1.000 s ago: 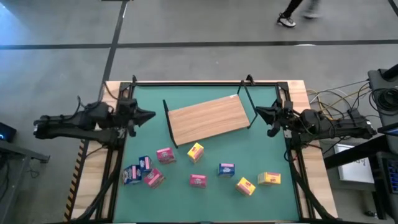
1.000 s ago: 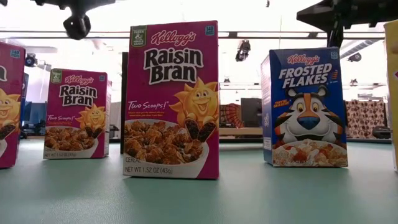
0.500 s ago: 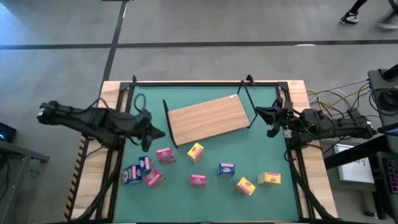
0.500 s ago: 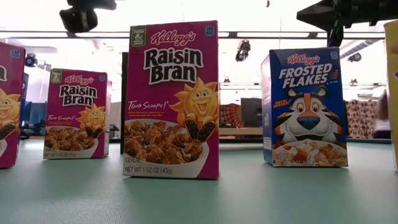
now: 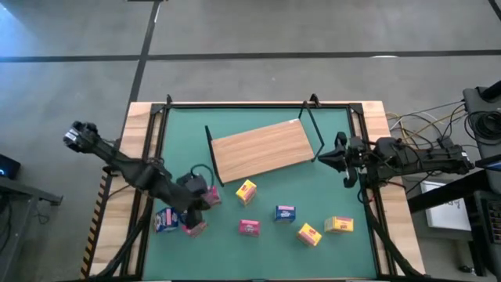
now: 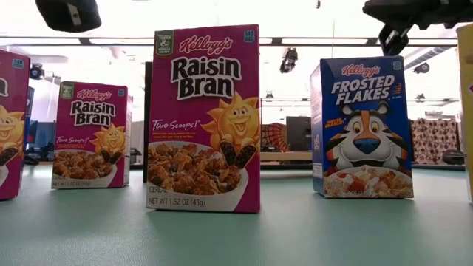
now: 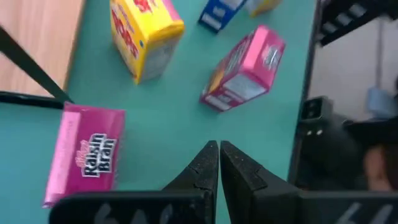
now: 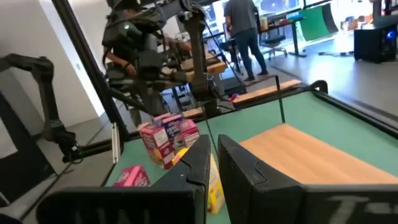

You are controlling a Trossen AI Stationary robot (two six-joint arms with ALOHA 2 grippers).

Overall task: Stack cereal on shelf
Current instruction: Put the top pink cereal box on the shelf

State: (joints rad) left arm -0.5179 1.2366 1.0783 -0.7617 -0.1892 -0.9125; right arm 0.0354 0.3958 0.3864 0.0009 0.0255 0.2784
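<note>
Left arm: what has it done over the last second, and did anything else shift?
The left gripper swung from the table's left edge down over the pink cereal box near the left cluster, jaws shut, holding nothing. The right gripper edged slightly toward the front of the table, also shut. Boxes and shelf stayed put.

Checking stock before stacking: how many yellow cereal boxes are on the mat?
3. One yellow box sits beside the shelf; two more lie close together farther right. None seems hidden.
</note>
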